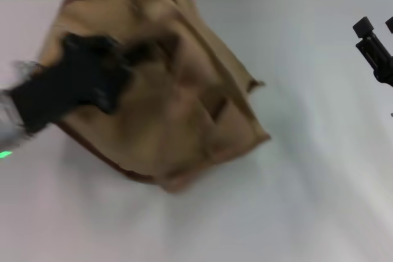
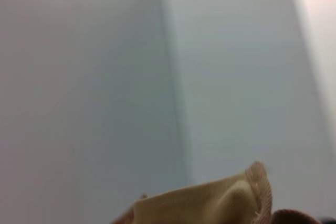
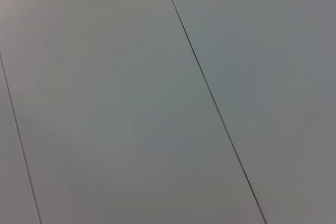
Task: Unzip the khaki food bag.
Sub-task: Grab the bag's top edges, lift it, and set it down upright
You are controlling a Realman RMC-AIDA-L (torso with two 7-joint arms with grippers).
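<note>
Khaki food bag (image 1: 184,108) tilted, left gripper (image 1: 126,59) on its top, holding it; next: find zipper pull.

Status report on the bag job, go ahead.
Left gripper on the tilted khaki food bag. Right gripper parked at table's right edge. Nothing in the way.

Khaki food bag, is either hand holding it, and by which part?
The left hand is holding the khaki food bag near its top. The right hand is apart, holding nothing.
</note>
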